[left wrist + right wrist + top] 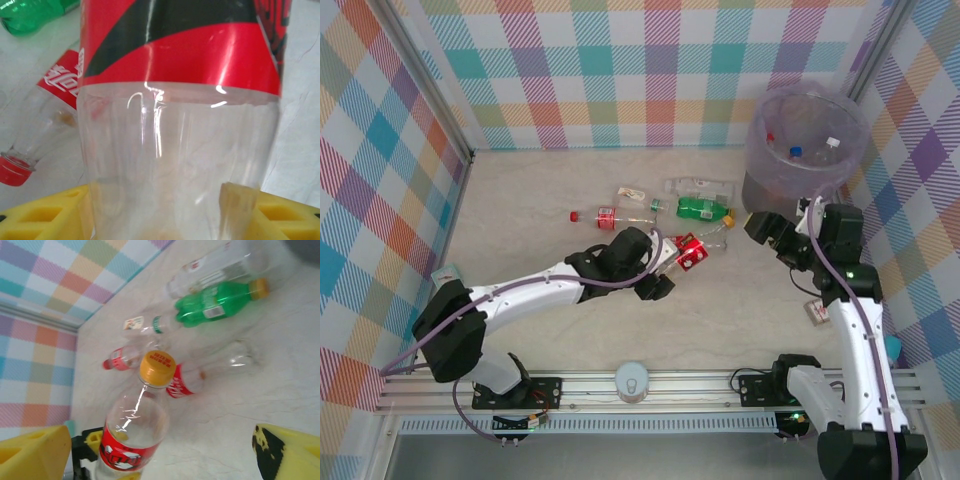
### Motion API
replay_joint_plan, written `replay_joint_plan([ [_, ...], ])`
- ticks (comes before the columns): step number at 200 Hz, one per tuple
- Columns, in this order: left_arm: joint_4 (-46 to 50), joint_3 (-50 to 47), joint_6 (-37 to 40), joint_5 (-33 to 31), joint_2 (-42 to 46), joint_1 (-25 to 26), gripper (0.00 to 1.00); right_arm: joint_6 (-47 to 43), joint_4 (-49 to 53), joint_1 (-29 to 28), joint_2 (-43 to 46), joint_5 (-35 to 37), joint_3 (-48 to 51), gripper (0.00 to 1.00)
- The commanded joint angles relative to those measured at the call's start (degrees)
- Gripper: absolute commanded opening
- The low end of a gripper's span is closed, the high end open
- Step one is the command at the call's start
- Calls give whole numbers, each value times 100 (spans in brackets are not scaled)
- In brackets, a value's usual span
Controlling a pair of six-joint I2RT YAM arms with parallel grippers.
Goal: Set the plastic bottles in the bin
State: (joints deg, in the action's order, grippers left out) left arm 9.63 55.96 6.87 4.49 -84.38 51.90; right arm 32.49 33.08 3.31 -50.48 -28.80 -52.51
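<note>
I had my left jaws closed on the clear base of a red-labelled bottle (688, 251), with a yellow finger (45, 212) showing on either side of it in the left wrist view. The bottle sat to the left of the bin (767, 180), on its near side and well apart from the rim. Its long axis ran from my jaws toward the bin, yellow cap (157, 368) leading (pointing almost straight at my right wrist camera). I could not tell whether it was clear of the worktop (720, 320).

My right jaws stood wide and empty just beside the bin's near wall, far nearer to it than the left. As I judged it, the move turned on that gap. Either the left arm carried the bottle across to the bin's mouth, cap first, or it passed it to the right jaws.

A few dropped bottles (796, 152) lay inside the bin. Others lay on the worktop left of the bin: a green bottle (701, 208) nearest it and a red-capped bottle (592, 215) farthest.
</note>
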Motion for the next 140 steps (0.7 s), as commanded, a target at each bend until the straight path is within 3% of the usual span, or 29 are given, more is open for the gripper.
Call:
replay_joint_plan([
  [1,-779,-250,-456,295,203,31,48,381,-1247,-77,-346,-1134,324,94],
  [82,-955,-285,-672,535,237,118,49,205,-2341,-1065,-2009,-1381,268,96],
  [140,-1016,-227,-822,353,129,127,49,320,-2489,-1175,-2127,-1408,418,76],
])
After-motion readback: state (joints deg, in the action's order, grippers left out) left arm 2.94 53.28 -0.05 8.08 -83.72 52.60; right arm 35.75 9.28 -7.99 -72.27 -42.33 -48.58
